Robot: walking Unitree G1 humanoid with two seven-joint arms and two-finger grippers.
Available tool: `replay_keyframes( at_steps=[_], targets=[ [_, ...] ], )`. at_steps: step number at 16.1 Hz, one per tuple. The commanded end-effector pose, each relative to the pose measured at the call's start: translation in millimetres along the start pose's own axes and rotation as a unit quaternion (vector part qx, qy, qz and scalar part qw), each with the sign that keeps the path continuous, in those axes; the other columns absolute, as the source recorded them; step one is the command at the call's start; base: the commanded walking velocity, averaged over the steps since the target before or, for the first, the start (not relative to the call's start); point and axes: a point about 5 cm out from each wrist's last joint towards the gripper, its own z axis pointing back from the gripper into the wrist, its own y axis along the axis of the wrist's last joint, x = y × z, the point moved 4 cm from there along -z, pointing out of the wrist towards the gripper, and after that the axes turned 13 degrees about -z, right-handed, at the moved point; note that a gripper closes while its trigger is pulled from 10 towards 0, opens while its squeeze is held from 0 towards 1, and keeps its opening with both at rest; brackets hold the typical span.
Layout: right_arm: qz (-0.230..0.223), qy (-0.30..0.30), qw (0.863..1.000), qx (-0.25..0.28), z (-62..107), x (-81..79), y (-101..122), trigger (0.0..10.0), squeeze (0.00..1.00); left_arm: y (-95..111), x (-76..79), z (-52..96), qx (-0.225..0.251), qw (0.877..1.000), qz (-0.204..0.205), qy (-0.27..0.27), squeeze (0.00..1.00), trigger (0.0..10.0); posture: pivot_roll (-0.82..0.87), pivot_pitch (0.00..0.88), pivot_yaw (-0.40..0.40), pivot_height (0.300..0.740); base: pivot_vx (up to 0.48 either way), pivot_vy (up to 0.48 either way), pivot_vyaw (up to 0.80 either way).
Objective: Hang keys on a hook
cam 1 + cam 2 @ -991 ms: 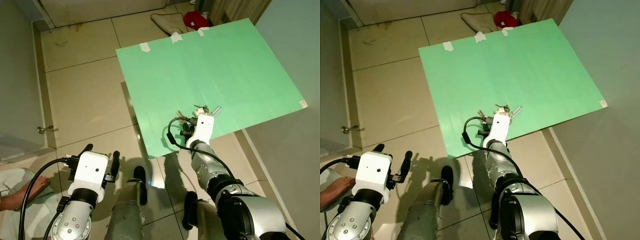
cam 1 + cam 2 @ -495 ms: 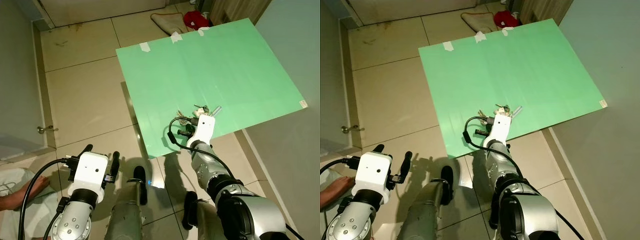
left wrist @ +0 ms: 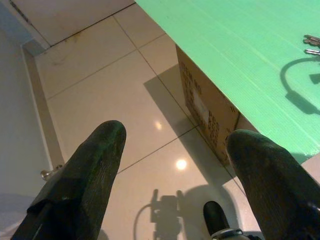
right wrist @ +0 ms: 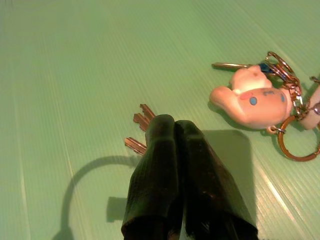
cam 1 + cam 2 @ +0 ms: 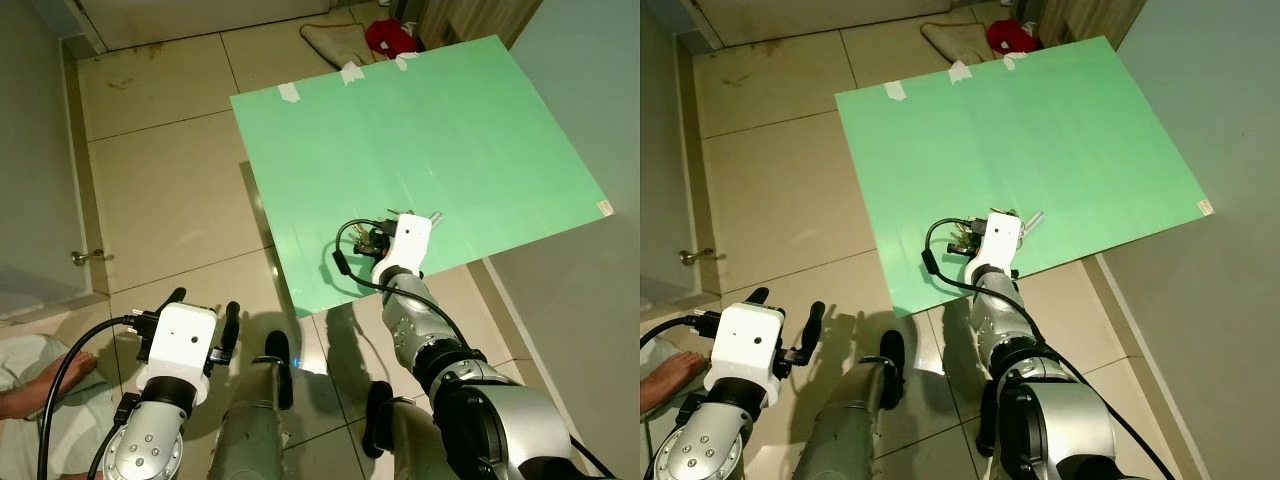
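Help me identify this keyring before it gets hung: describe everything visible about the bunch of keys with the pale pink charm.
The bunch of silver keys with a pale pink charm lies flat on the green corrugated sheet. The glossy, rounded, animal-like charm has a blue dot and joins brassy split rings by a short chain. Three key blades fan out beside the shut right gripper, whose black fingertips lie over them; whether they pinch a key is unclear.

Green corrugated sheet [image 5: 420,130]: laid flat over a brown cardboard box [image 3: 207,117], far edge fixed with strips of pale tape [image 5: 289,93].
Floor [image 5: 170,190]: beige tiles, dark grout lines.
Beige cloth [image 5: 335,40] and red item [image 5: 388,37]: on the floor beyond the sheet.
Metal door handle [image 5: 86,257]: left side.
A person's bare foot [image 5: 40,390]: lower left.
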Motion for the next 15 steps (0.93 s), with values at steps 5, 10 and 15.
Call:
replay_keyframes(
  at_steps=[5, 10, 15],
  targets=[
    [0.009, 0.011, 0.999, -0.045, 6.3, -5.3, -25, 10.0, 1.0, -5, 3.3, 4.7, -0.011, 1.0, -0.005, -0.009, 0.0, 10.0, 0.46, 0.424, -0.032, 0.74, 0.0, 0.0, 0.0],
    [0.022, 0.001, 0.997, -0.074, 12.4, -2.5, -42, 10.0, 1.0, -5, 0.2, 8.0, -0.012, 1.0, -0.009, -0.005, 0.0, 10.0, 0.48, 0.419, -0.031, 0.74, 0.0, 0.0, 0.0],
    [0.055, -0.009, 0.996, -0.064, 13.0, 3.9, -40, 10.0, 1.0, -6, -0.8, 11.4, -0.016, 1.0, -0.01, -0.003, 0.0, 10.0, 0.49, 0.427, -0.032, 0.74, 0.0, 0.0, 0.0]
  ],
)
